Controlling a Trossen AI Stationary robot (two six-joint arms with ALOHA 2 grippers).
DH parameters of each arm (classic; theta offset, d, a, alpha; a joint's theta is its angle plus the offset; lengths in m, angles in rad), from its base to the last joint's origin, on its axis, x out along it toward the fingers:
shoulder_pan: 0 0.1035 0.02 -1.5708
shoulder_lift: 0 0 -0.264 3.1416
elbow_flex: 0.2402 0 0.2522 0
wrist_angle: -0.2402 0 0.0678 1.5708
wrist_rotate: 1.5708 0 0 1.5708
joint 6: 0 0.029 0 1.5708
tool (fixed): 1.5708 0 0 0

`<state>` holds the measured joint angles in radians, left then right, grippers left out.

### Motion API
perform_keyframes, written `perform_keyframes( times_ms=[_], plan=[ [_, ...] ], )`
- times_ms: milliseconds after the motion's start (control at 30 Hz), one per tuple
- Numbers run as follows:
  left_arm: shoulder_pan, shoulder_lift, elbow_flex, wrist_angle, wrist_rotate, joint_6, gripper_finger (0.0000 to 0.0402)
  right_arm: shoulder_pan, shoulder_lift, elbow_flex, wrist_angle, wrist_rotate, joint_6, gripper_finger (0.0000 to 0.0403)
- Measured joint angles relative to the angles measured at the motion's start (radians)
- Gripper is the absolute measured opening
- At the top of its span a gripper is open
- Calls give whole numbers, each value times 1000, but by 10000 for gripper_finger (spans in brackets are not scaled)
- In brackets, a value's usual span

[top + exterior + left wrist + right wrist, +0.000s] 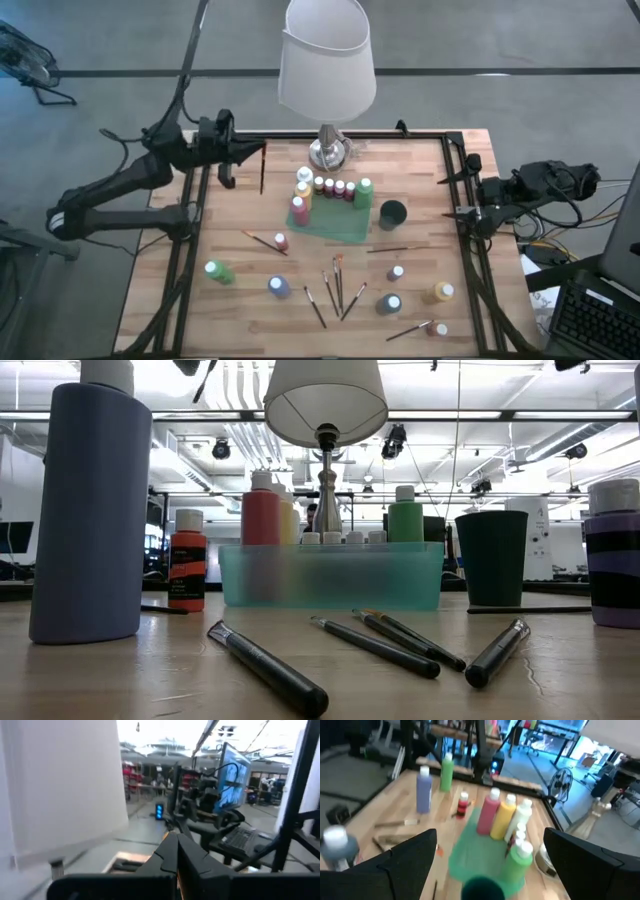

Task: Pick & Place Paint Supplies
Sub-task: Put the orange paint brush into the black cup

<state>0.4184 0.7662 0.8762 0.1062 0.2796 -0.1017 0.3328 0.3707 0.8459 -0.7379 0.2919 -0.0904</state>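
My left gripper (254,153) is raised over the table's far left corner, shut on a thin dark paintbrush (262,170). My right gripper (455,196) is moving, open, at the table's right edge, touching nothing. A green tray (340,226) near the lamp holds red, yellow, white, green and small maroon bottles (330,186). A dark cup (393,213) stands beside it. Loose bottles (279,286) stand upright on the near half of the table. Several brushes (335,285) lie flat there, seen close in the low view (380,645). My left gripper pinches the paintbrush between its two fingers, near the orange end (264,148). The fingers (165,852) come roughly level from the table's left and lie across the brush. An orange sliver of the brush (178,885) shows between them. The brush is lifted clear of the table.
A lamp with a white shade (326,60) and silver base (328,152) stands at the far middle, close to my left gripper. Black frame rails (190,250) run along both table sides. Bare wood (230,210) lies between the tray and the left rail.
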Motion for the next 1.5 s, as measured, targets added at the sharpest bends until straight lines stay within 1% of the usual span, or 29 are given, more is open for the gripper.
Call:
perform_keyframes(
  times_ms=[33,100,200,300,400,600,767,867,933,1000,1167,1267,1367,1433,1500],
  plan=[
    [-13,1,8,0,-31,7,0,0,8,0,33,10,6,364],
    [-38,4,26,-1,-89,19,0,0,30,0,110,66,0,364],
    [-65,8,51,-1,-155,53,0,0,63,0,271,128,-22,364],
    [-76,8,80,-2,-223,83,0,0,100,0,419,129,-12,364],
    [-76,7,120,-2,-269,99,0,1,127,0,527,108,8,364],
    [-76,34,206,-2,-308,119,0,1,188,0,742,96,-41,364],
    [-79,117,298,-3,-308,135,0,0,247,0,926,103,-55,364],
    [-93,178,364,-15,-297,158,0,1,276,0,1005,80,-5,364],
    [-103,210,416,-52,-285,205,0,1,299,0,1011,69,41,364],
    [-108,233,471,-98,-258,239,0,1,331,0,1011,70,81,364],
    [-126,260,592,-174,-142,239,0,1,438,-1,1060,64,258,364],
    [-145,282,624,-224,-81,246,0,1,523,-1,1193,94,263,364],
    [-171,314,625,-238,-75,251,0,0,602,1,1350,76,248,364],
    [-193,347,624,-235,-78,237,0,0,634,29,1379,73,266,364],
    [-219,379,623,-221,-79,220,0,0,649,67,1344,73,274,364]
  ],
)
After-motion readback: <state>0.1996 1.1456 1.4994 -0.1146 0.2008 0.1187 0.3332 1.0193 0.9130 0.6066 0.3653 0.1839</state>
